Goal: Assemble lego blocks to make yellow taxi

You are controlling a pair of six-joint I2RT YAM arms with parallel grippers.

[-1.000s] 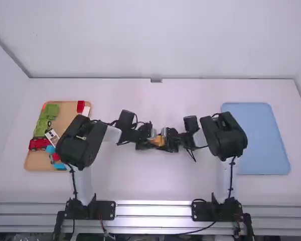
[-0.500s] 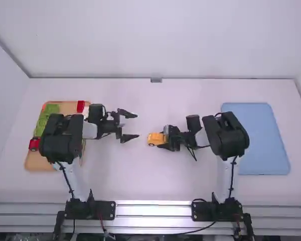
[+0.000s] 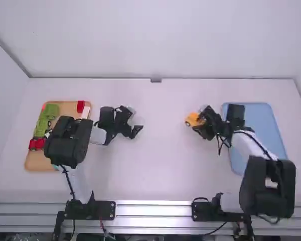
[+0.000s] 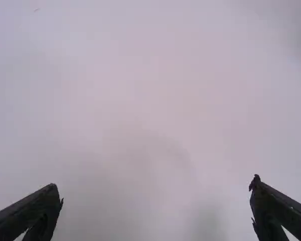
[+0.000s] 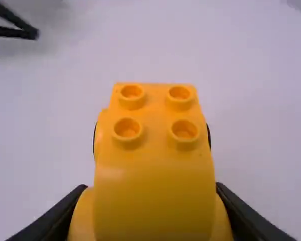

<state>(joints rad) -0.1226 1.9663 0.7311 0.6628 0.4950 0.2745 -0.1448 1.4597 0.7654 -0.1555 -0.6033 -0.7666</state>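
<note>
Several blocks and toy parts: lay in the brown tray [image 3: 68, 109] at the far left of the white table [image 3: 165, 165].
Red car [image 3: 36, 144]: sat near the tray's left edge.
Green pieces [image 3: 51, 110]: stood along that same left side, from just beside the red car up to the far end.
Red block [image 3: 80, 106]: was at the tray's far right corner.
Left gripper [image 3: 135, 120]: hung right of the tray, its fingers spread wide with nothing between them.
Yellow taxi [image 3: 192, 119]: was right of the table's middle, four studs [image 5: 128, 129] up and a dark wheel edge peeping out on either side.
Right gripper [image 3: 202, 119]: had its fingers pinching the yellow taxi from both sides.
Blue tray [image 3: 263, 120]: lay at the far right, partly under the right arm.
</note>
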